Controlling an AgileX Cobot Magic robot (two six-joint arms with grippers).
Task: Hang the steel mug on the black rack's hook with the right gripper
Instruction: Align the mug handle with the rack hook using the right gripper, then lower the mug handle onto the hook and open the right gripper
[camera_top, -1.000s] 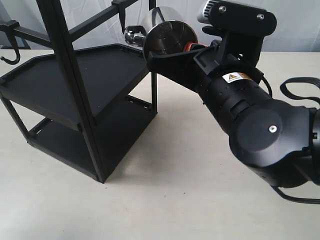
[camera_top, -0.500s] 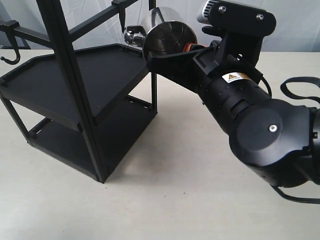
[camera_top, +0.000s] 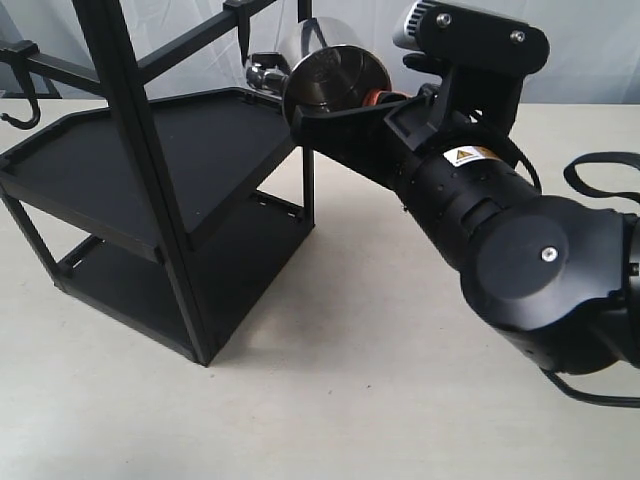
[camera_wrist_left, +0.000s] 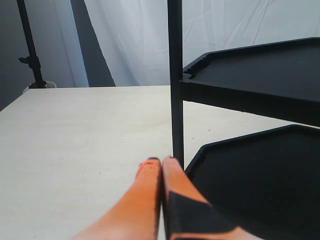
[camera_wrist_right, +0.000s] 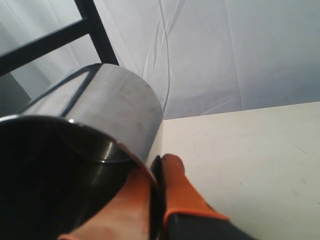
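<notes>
Above table (camera_top: 400, 400), steel mug (camera_top: 330, 75) in right tool (camera_top: 372, 98)

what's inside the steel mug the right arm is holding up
The right wrist view looks into the steel mug: only a dark, shiny inner wall shows, nothing visibly in it. The bottom is in shadow, and the pads cover part of the rim.

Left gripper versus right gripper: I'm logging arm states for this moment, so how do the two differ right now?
The right gripper is shut on the steel mug, pinching its wall; the left gripper is shut on nothing. The right gripper holds its load up beside the black rack near its top crossbar; the left gripper sits low by a rack post, over the table. Both have orange fingertip pads pressed together.
</notes>
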